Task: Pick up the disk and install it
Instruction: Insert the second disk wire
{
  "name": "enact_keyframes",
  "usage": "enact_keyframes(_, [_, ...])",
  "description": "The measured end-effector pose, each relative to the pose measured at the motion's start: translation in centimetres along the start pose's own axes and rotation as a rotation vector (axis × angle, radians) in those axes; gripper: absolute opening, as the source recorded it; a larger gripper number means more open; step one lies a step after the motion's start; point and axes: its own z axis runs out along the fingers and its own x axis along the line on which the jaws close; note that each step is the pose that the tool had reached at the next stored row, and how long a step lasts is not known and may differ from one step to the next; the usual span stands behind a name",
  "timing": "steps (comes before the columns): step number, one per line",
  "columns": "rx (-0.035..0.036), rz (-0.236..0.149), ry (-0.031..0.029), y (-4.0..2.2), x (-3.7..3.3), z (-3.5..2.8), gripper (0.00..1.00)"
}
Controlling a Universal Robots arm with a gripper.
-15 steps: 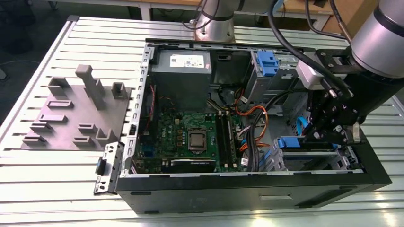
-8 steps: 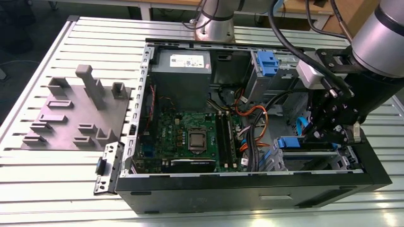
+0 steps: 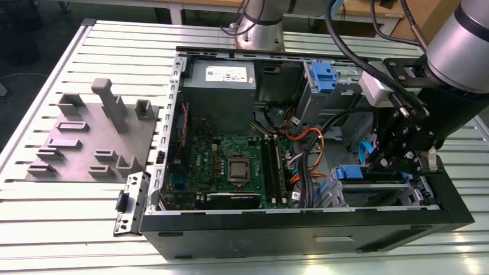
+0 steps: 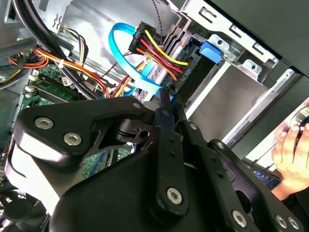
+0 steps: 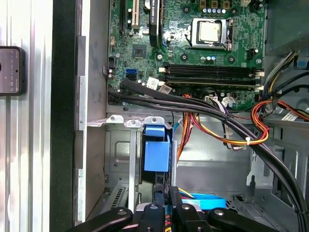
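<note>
One computer case [image 3: 306, 235] lies open on its side and serves as the landmark. Outside its wall, on the exterior view's left, a grey moulded block [image 3: 91, 137] is seen on the slatted table. Inside the case, the green circuit board [image 3: 229, 166] takes up the middle, a grey power box [image 3: 220, 77] is set at the far wall, and a bundle of orange and black cables [image 3: 302, 143] runs past the board towards the drive bays.

At the case's near corner on the exterior view's right, the disk [image 3: 358, 172] is found in the mouth of a metal bay, its blue bracket showing. The gripper [image 3: 409, 166] hangs directly over that corner, touching the disk from above.

In the first wrist view the disk [image 5: 157, 152] is seen edge-on, stood upright in the bay slot straight ahead of the gripper [image 5: 165, 205]. Its long axis is judged to run along the gripper's own line, into the bay and towards the circuit board, with its thin edge presented to the fingers.

In the second wrist view the gripper [image 4: 166, 108] is seen with its fingers drawn together on a strip of blue bracket, so the disk is judged to be clamped. A person's hand [image 4: 289, 150] rests just outside the case wall, well apart from the gripper.
</note>
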Motion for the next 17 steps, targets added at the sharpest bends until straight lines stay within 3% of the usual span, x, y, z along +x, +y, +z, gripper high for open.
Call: enact_keyframes(17, [0.0,0.0,-0.0005,-0.13,0.26,0.3,0.16])
